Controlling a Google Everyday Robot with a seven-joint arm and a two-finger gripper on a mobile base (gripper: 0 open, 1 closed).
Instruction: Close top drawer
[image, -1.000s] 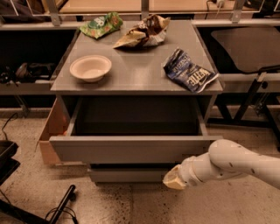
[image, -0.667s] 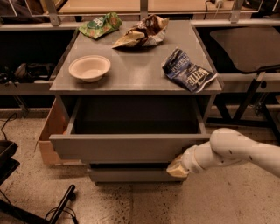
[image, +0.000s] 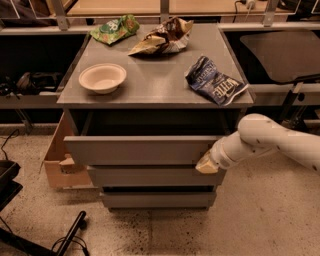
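The top drawer (image: 140, 150) of the grey cabinet stands partly pulled out, its plain handleless front forward of the two lower drawer fronts (image: 150, 176). Its box looks dark and empty. My gripper (image: 207, 164) comes in from the right on a white arm and presses against the right end of the top drawer's front, at its lower corner.
On the cabinet top (image: 160, 85) lie a white bowl (image: 102, 77), a blue chip bag (image: 216, 80), a brown bag (image: 162, 37) and a green bag (image: 115, 29). A cardboard box (image: 62, 160) sits on the floor to the left. Black cables (image: 65, 237) lie at front left.
The gripper has moved up and inward against the drawer front, and the top drawer has slid partway back into the cabinet.
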